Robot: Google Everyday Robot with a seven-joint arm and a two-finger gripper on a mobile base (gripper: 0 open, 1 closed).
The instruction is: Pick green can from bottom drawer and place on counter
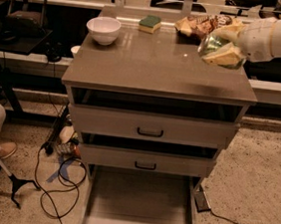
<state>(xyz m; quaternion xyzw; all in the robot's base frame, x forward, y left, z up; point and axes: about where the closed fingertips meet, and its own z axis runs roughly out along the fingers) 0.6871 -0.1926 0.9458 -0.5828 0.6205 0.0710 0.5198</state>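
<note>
One gripper [226, 43] above counter [150, 62], clasping green can [210, 42]

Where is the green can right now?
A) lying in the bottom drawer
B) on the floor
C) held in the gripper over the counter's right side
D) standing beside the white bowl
C: the gripper is closed around the green can above the right side of the counter; the open bottom drawer holds no can.

Green can [212, 43] — tilted, clamped in the pincer [224, 42] — above the counter [150, 62], right side; bottom drawer [141, 204] open.
</note>
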